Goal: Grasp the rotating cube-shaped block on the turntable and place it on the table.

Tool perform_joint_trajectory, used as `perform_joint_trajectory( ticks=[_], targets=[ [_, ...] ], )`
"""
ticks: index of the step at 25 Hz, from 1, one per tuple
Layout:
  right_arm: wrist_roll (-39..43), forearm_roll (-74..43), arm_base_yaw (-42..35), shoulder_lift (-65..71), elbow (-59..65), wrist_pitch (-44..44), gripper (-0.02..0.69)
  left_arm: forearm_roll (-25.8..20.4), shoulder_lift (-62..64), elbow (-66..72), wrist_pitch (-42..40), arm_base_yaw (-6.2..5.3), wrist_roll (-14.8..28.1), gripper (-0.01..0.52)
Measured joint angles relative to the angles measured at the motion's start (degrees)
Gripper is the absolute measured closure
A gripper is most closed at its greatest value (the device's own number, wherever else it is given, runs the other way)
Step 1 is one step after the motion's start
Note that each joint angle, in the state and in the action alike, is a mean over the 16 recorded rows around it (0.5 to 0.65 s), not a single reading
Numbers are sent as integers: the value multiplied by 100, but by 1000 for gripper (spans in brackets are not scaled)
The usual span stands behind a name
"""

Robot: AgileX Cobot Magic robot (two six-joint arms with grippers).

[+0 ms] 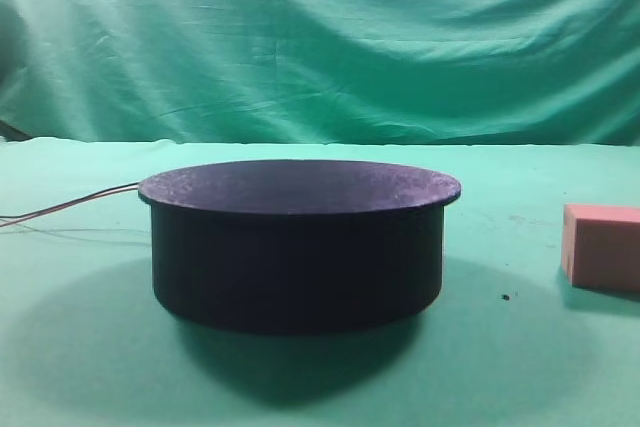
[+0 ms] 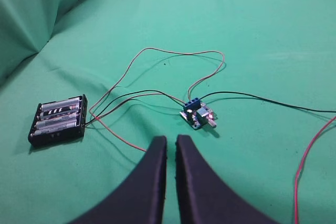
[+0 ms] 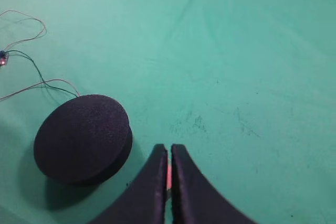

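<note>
In the exterior high view the turntable [image 1: 298,245] sits at the centre of the frame on the green desk [image 1: 90,367], its flat dark top bare. The cube-shaped block [image 1: 603,247] rests on the desk at the right edge of the frame, cut off by the border, well apart from the turntable and level with its side wall. Thin wires [image 1: 70,207] run from the turntable's left side toward the left edge of the frame. A wrinkled green backdrop [image 1: 320,37] fills the upper half. Neither arm shows in this view.

In the left wrist view the left gripper [image 2: 171,145] fills the bottom centre of the frame, its two dark fingers nearly pressed together with only a narrow slit between them and nothing held. Beyond it on the desk lie a black battery holder [image 2: 58,120] at the left of the frame and a small blue circuit board [image 2: 198,114] just right of centre, joined by looping red and black wires [image 2: 173,53].

In the right wrist view the right gripper [image 3: 169,153] sits at the bottom centre, fingers almost pressed together; a thin pink sliver, the block [image 3: 168,177], shows through the slit, and whether it lies below or is touched cannot be told. The turntable [image 3: 81,137] lies at the lower left of this frame, just left of the gripper
</note>
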Motion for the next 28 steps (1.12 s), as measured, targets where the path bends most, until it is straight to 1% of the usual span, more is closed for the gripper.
perform_joint_trajectory(
  ticks=[6,13,20,24,28],
  targets=[
    [-649,112,-274,-205,446,-489,665,0,0,0,0,0,0,514],
    [-1332,310,-1108,-956,1592,-1508,665,0,0,0,0,0,0,514],
    [-1526,451,-2012,-2186,2917,-2387,665,0,0,0,0,0,0,514],
    [-1534,488,-2272,-2736,3425,-2555,665,0,0,0,0,0,0,514],
    [-1530,527,-2370,-3070,3706,-2543,665,0,0,0,0,0,0,514]
  ],
)
